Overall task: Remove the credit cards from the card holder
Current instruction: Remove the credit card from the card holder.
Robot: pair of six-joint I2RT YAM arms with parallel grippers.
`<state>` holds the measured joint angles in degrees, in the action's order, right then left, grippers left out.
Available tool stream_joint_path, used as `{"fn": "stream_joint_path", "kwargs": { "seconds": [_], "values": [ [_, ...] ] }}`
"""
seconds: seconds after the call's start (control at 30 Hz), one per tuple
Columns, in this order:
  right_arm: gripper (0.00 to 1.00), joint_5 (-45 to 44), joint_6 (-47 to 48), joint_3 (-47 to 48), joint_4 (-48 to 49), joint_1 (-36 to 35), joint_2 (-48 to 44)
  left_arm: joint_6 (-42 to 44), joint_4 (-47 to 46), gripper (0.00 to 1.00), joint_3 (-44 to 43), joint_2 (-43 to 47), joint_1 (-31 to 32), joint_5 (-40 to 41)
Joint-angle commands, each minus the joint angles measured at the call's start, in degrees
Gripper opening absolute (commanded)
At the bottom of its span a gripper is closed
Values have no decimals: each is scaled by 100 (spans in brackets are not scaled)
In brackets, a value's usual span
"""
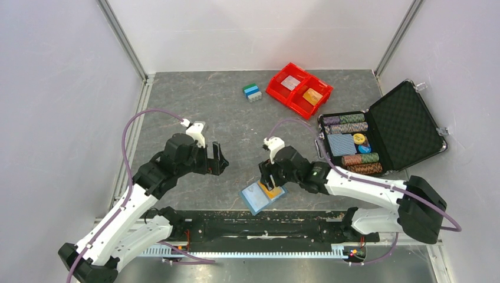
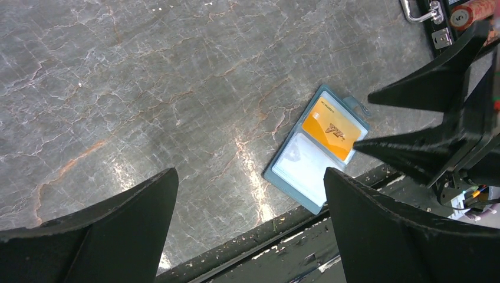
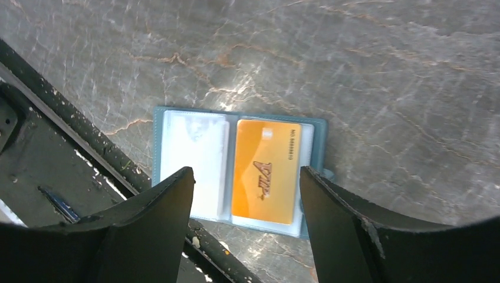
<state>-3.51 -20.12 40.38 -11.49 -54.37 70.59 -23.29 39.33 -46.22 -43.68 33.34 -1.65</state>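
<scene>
The holder (image 1: 257, 199) lies spread flat on the table (image 1: 236, 124), face up, right at the near edge, between the two arms and closer to the right one. It has two panels, each with one card in it: an orange card (image 3: 265, 171) with a dark mark in one and a pale card (image 3: 194, 159) in the other. Both cards sit fully inside their sleeves.

The right end effector (image 1: 268, 177) hangs directly over the holder, released. Its two fingers are spread apart with nothing between them, one tip over the pale card and the other over the holder's outer edge past the orange card. Whether the tips touch the plastic cannot be told.

The left end effector (image 1: 217, 159) is off to the holder's left, well apart from it, also released and carrying nothing.

Farther back stands one red bin (image 1: 299, 88) with two compartments, a pale card-like piece in one and an orange one in the other. Just left of the bin sits one small blue, green and white block (image 1: 252, 92). At the right, one black case (image 1: 407, 124) lies open, holding four rows of chips (image 1: 348, 127), a few loose ones, and one blue deck (image 1: 342, 144).
</scene>
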Motion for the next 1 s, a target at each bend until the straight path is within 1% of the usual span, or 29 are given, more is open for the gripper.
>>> {"fn": "stream_joint_path", "kwargs": {
  "seconds": [0.0, 0.13, 0.53, 0.8, 0.87, 0.97],
  "values": [
    [70, -683, -112, 62, 232, -447, 315, 185, -40, 100, -81, 55, -12, 119],
    [72, -1241, 5, 253, -39, -680, 654, 157, -40, 100, -60, 83, -11, 147],
    [71, -1572, 118, 330, -58, -995, 1377, 132, -40, 100, -39, 119, -12, 145],
    [72, -1839, 142, 356, -166, -1111, 1785, 134, -42, 100, -46, 45, -12, 96],
    [71, -1872, 132, 365, -186, -1112, 1872, 115, -40, 100, -45, 25, -12, 94],
    [68, -2025, 63, 357, -198, -1111, 1911, 103, -42, 100, -45, -2, -12, 89]
  ]
}}
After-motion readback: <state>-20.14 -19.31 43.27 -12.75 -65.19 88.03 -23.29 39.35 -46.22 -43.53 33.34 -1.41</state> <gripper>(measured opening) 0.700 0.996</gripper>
